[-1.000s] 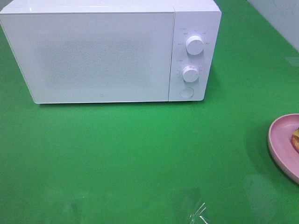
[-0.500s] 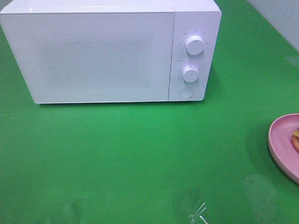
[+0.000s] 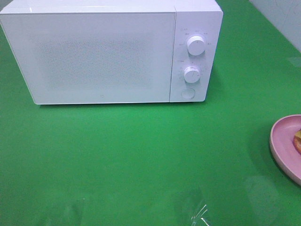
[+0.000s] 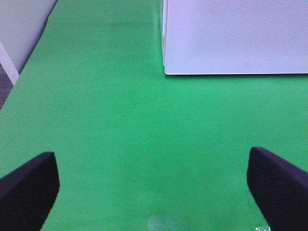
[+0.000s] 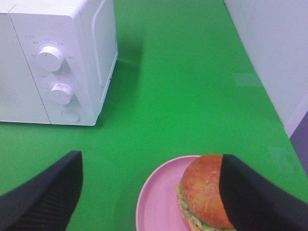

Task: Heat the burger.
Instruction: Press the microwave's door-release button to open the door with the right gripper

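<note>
The burger [image 5: 202, 192], with a glossy brown bun and green lettuce at its edge, sits on a round pink plate [image 5: 156, 202] at the table's right edge. In the high view only a sliver of the burger [image 3: 297, 140] shows on the plate [image 3: 282, 141]. My right gripper [image 5: 149, 192] hovers open above the plate, one finger [image 5: 255, 197] overlapping the burger's side. My left gripper [image 4: 154, 192] is open over bare green table, in front of the microwave's left corner. The white microwave [image 3: 99, 56] stands at the back with its door shut. Neither gripper shows in the high view.
The microwave panel carries two knobs [image 3: 195, 45] [image 3: 191, 74] and a round button [image 3: 188, 93]. A pale wall [image 5: 269, 57] borders the table on the right. The table's left edge [image 4: 9, 72] drops off beside the left arm. A shiny clear scrap [image 3: 200, 214] lies near the front.
</note>
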Robot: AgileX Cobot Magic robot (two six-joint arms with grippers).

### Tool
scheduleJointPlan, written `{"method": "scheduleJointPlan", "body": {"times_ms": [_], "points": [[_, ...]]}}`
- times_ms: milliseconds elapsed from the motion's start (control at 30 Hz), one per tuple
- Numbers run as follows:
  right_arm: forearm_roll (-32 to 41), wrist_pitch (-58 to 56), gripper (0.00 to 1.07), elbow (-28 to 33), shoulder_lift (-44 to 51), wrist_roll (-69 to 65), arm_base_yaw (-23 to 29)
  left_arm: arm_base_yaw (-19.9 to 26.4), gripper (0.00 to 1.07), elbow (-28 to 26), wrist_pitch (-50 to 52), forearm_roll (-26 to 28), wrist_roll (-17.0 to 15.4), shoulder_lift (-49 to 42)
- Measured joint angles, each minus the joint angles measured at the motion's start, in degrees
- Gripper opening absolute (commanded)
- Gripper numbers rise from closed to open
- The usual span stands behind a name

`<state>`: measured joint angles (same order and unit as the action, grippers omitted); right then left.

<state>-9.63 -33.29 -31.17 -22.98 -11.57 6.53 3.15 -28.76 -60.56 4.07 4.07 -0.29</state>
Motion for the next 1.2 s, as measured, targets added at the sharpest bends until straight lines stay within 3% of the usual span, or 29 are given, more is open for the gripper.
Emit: {"method": "scheduleJointPlan", "body": {"times_ms": [433,733,1200], "points": [[0.1,6.0,0.75,0.0,-10.9,0.0,0.0,0.0,0.99,0.0,0.0,0.1,0.0,0.0],[-0.1,15.9,0.75,0.1,-18.8,0.0,0.0,0.0,0.99,0.0,0.0,0.1,0.0,0.0],[0.1,47.6,0.75,9.3,-27.8,0.0,0.0,0.0,0.99,0.0,0.0,0.1,0.0,0.0]]}}
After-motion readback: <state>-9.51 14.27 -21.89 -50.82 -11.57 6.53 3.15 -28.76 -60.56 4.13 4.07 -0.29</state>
